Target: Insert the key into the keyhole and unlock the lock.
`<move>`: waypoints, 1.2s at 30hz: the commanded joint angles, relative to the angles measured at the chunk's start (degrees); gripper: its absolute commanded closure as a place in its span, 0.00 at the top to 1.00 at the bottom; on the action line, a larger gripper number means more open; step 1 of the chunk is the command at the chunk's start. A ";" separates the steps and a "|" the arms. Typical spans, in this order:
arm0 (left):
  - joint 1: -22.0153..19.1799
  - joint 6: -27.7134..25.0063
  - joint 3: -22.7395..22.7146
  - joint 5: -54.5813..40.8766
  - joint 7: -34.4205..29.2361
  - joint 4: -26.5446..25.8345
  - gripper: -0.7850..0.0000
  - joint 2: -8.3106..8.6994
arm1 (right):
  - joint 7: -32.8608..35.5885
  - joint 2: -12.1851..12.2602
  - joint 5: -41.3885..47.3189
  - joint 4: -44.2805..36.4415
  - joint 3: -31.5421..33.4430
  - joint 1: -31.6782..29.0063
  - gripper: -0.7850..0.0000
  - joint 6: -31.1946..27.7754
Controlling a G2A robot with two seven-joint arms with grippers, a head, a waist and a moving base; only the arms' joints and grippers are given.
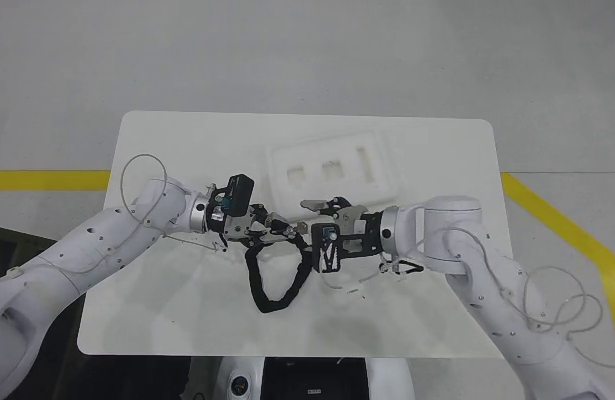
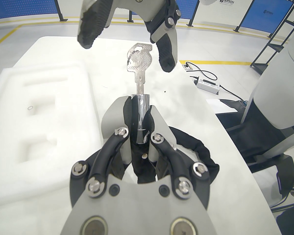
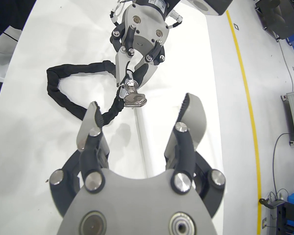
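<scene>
A chrome lock cylinder (image 2: pixel 143 108) on a black fabric-covered chain (image 2: pixel 198 152) is clamped in my left gripper (image 2: pixel 139 101), which is shut on it above the table. A silver key (image 2: pixel 139 59) sticks out of the cylinder's keyhole, blade inside and head free. My right gripper (image 2: pixel 126 52) stands open around the key's head, its pads apart and not touching the head. From the right wrist, the key (image 3: pixel 135 99) lies just ahead of the right gripper (image 3: pixel 142 105), with the left gripper (image 3: pixel 131 83) behind it. From above, the chain (image 1: pixel 277 285) hangs in a loop toward the front edge.
A white foam tray (image 1: pixel 332 170) with three recesses lies at the back middle of the white table (image 1: pixel 167 300). Both arms meet near the table's centre. Bare tabletop spreads to the left and right of the chain loop.
</scene>
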 commanded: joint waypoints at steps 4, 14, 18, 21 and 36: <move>0.00 0.00 0.00 0.00 0.00 0.00 0.00 0.00 | -0.55 -0.05 -2.75 -0.56 -1.53 0.09 0.42 0.42; 0.00 0.00 0.00 0.00 0.00 0.00 0.00 0.00 | -0.71 -0.38 -3.34 0.52 -3.70 1.37 0.21 1.40; 0.00 0.00 0.00 0.00 0.00 0.00 0.00 0.00 | -0.21 -0.42 -3.24 0.49 -3.98 1.70 0.00 1.76; 0.00 0.00 0.00 0.00 0.00 0.00 0.00 0.00 | -0.01 -0.44 -2.35 0.69 -4.04 1.81 0.00 1.91; 0.00 0.00 0.00 0.00 0.00 0.00 0.00 0.00 | 7.80 -1.23 17.88 5.81 -4.67 2.69 0.00 9.91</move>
